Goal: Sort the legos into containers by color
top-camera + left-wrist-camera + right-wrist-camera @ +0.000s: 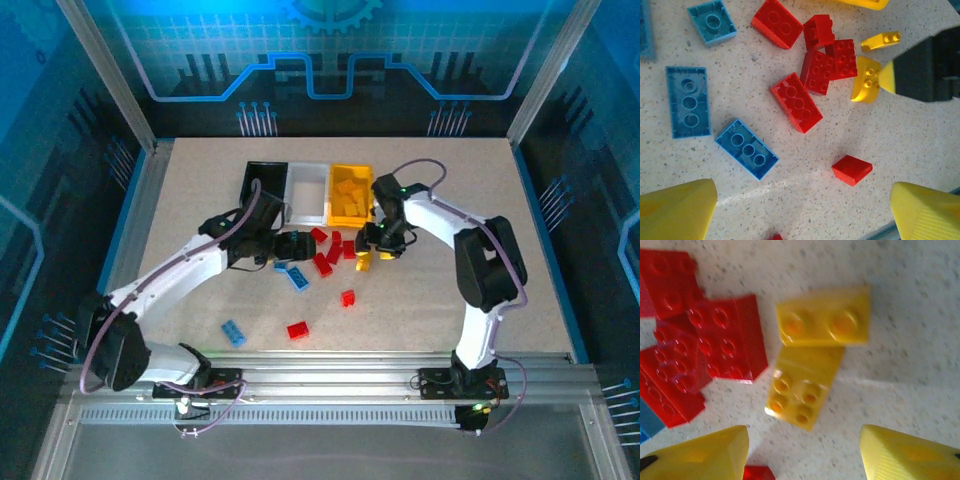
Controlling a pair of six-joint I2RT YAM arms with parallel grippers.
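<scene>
Right gripper [802, 440] hovers spread above two touching yellow legos [802, 390].

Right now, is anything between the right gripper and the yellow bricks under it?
Nothing visible. The two yellow bricks lie uncovered just ahead of the right gripper, whose jaws are open; red bricks sit close beside them.

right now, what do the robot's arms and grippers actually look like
Both arms are built of white links with black joints and bases: the left arm and the right arm. A thin lilac cable loops along each one. The left gripper and the right gripper have black bodies and wedge-shaped yellow fingers with finely ribbed faces.
</scene>
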